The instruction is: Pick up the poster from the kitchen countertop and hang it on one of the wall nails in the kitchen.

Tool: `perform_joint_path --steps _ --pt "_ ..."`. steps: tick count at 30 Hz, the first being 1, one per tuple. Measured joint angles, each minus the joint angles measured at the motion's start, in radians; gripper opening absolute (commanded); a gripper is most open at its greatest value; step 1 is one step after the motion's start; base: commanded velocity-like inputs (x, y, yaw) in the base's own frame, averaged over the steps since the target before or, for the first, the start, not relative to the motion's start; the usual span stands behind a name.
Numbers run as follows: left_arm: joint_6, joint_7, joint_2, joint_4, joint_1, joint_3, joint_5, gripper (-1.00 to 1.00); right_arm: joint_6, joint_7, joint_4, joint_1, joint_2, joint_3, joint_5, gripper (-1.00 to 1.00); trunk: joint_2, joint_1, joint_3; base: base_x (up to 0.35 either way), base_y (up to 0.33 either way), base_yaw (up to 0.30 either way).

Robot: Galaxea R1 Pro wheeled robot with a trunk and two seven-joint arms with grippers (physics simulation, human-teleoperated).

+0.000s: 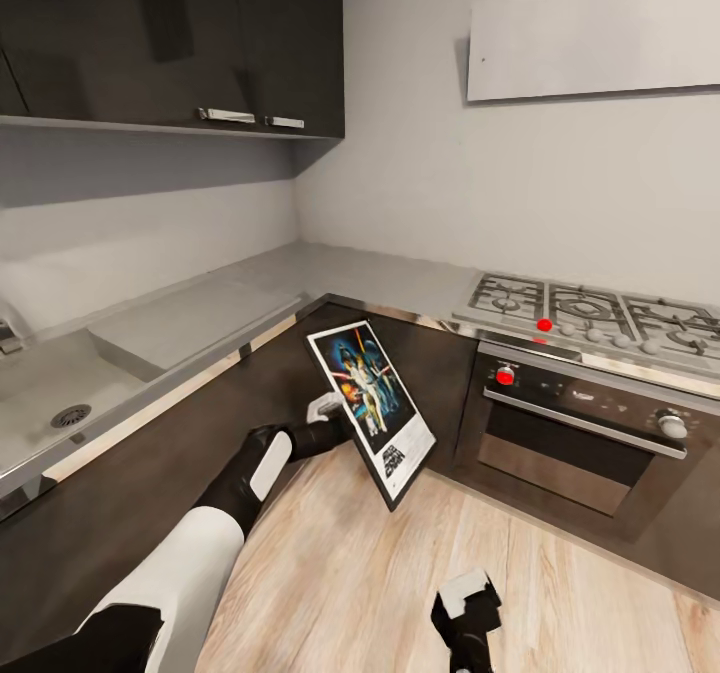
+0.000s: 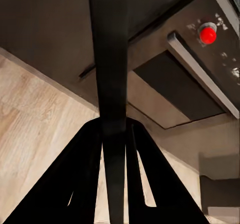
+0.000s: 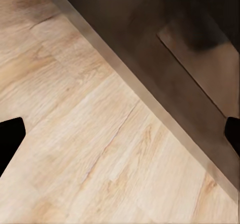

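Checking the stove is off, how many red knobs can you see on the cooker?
2: one red knob on the hob's front edge, another red knob below it on the oven's control panel. Others may be hidden.

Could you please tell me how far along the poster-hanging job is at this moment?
Pickup looks done: the poster is off the kitchen countertop, tilted above the wooden floor. In hand: the left gripper clamps its edge. Left: hanging it on a wall nail.
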Motion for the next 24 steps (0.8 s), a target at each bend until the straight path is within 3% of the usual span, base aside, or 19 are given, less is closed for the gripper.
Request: perform_joint_path --steps 7,12,14,15,19,24 --pt "0.001 0.037 0.000 0.008 0.000 -0.003 0.012 -1.00 0.085 0.006 0.001 -0.047 0.019 0.001 -0.002 1.00 0.000 0.000 0.000 0.000 0.000 0.000" --pt "0.001 0.041 0.000 0.010 0.000 -0.006 0.014 -1.00 0.099 0.008 0.002 -0.073 0.025 0.005 -0.004 1.00 0.000 0.000 0.000 0.000 0.000 0.000" --pt "0.001 0.042 0.000 0.015 0.000 -0.008 0.014 -1.00 0.103 0.008 0.001 -0.079 0.031 0.027 -0.004 1.00 0.000 0.000 0.000 0.000 0.000 0.000" --pt "0.001 0.047 0.000 0.030 0.000 -0.012 0.012 -1.00 0.108 0.007 -0.002 -0.086 0.037 0.064 -0.004 1.00 0.000 0.000 0.000 0.000 0.000 0.000" --pt "0.001 0.084 0.000 0.034 0.000 -0.014 0.018 -1.00 0.109 0.005 -0.011 -0.101 0.037 0.092 -0.005 1.00 0.000 0.000 0.000 0.000 0.000 0.000" --pt "0.001 0.125 0.000 0.042 0.000 -0.021 0.085 -1.00 0.110 0.005 -0.027 -0.109 0.037 0.149 -0.007 1.00 0.000 0.000 0.000 0.000 0.000 0.000"
